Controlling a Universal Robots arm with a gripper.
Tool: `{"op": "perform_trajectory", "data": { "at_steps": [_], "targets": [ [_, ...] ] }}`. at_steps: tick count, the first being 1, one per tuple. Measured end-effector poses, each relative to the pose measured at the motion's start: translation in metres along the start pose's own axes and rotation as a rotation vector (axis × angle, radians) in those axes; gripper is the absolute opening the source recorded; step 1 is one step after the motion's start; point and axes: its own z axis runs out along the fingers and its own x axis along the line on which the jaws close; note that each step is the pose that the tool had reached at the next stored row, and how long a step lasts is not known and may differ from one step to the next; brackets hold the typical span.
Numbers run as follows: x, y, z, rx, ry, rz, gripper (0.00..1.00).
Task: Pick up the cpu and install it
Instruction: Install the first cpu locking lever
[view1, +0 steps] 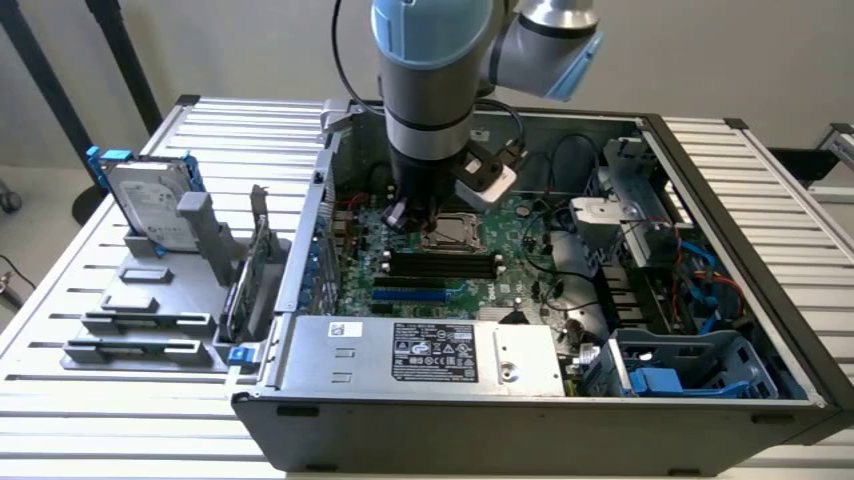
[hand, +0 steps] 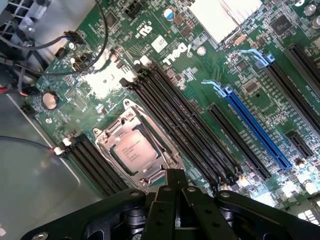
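The small flat square cpu with a shiny silver metal top (hand: 133, 148) lies flat inside the silver metal socket frame (hand: 102, 142) on the green motherboard (hand: 210, 70). In the wrist view the chip sits square in the frame, with its printed top facing up, and nothing covers it.

The black gripper (hand: 175, 175) is above the board, just beside the socket. Its fingers are pressed together and they carry nothing; the tips are near the edge of the socket frame but apart from the chip. In the exterior view the grey and light blue robot arm (view1: 427, 90) comes down into the open dark grey computer case (view1: 534, 410), and the gripper (view1: 414, 222) is just to the exterior view's left of the socket with the cpu (view1: 458, 232).

Long black memory slots (hand: 190, 125) run beside the socket, and a long blue expansion slot (hand: 255, 127) lies further away on the board. A silver finned heat sink (hand: 225, 15) is at the far part of the board.

Outside the case, on the white slatted table (view1: 747, 180), to the exterior view's left, a silver hard drive in a blue frame (view1: 147, 205) stands upright on a dull grey plastic holder (view1: 154, 300).
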Motion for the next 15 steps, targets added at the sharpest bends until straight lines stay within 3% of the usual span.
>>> {"op": "perform_trajectory", "data": {
  "at_steps": [2, 4, 15],
  "targets": [
    [0.0, 0.0002, 0.0014, 0.0079, -0.0071, 0.003, 0.11],
    [-0.001, 0.0005, 0.0033, 0.0113, -0.0101, 0.005, 0.11],
    [-0.006, 0.0004, 0.0157, 0.0138, -0.0124, 0.006, 0.11]
  ]
}}
